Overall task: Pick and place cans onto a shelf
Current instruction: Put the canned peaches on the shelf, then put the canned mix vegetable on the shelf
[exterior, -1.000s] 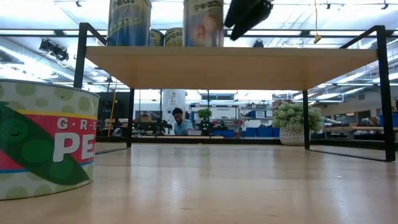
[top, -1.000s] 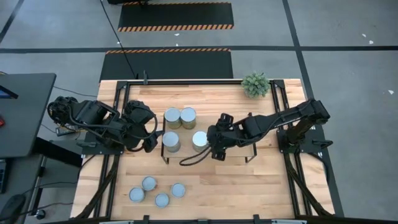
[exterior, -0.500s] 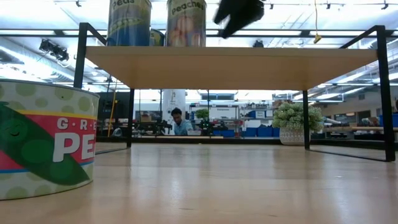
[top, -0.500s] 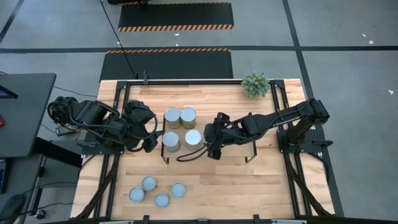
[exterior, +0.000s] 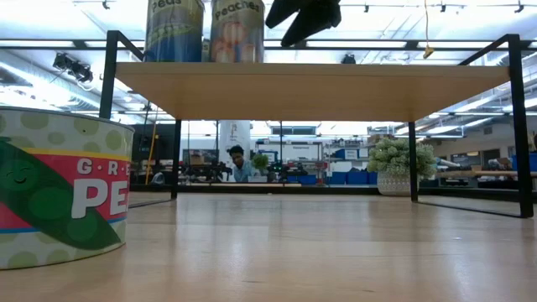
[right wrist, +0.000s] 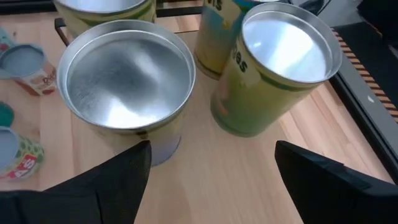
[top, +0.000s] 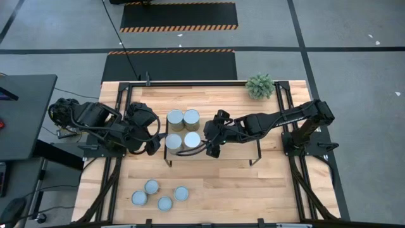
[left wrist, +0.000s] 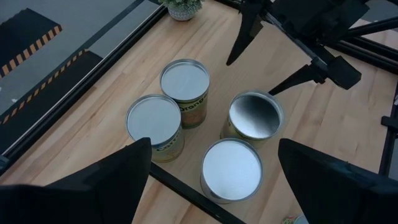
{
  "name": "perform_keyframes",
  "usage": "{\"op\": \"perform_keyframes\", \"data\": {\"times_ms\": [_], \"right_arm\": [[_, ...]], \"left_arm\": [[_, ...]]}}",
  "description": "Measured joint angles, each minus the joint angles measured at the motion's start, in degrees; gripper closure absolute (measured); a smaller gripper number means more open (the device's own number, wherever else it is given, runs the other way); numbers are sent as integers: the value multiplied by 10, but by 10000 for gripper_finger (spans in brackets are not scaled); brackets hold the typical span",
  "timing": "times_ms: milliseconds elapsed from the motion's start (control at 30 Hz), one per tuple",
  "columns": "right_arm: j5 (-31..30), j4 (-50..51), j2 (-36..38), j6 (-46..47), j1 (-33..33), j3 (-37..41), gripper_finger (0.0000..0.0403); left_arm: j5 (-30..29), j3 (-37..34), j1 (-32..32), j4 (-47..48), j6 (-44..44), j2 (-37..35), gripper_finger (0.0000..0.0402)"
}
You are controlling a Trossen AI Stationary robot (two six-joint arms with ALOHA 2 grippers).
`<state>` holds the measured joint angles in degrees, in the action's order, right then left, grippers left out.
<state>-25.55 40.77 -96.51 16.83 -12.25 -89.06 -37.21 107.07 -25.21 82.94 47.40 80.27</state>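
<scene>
Up on the shelf (top: 240, 151) stand four large cans (top: 183, 130); right hand (top: 211, 135) spread wide beside them, left hand (top: 154, 134) likewise parted.

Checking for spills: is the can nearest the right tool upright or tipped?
Upright. The can stands on the shelf with its round silver top facing up, level with its three neighbours.
</scene>
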Motion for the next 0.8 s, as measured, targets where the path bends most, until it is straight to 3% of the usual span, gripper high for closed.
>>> {"op": "perform_keyframes", "data": {"times_ms": [267, 433, 567, 800], "right_arm": [[-1, 36, 2, -4, 0, -1, 54], [45, 128, 12, 29, -4, -18, 54], [75, 161, 34, 48, -27, -33, 54], [48, 168, 84, 76, -77, -38, 54]], "left_arm": [[7, 0, 0, 0, 6, 0, 45], [139, 0, -7, 2, 31, 0, 45], [224, 0, -48, 4, 50, 0, 45], [215, -36, -143, 18, 154, 0, 45]]}}
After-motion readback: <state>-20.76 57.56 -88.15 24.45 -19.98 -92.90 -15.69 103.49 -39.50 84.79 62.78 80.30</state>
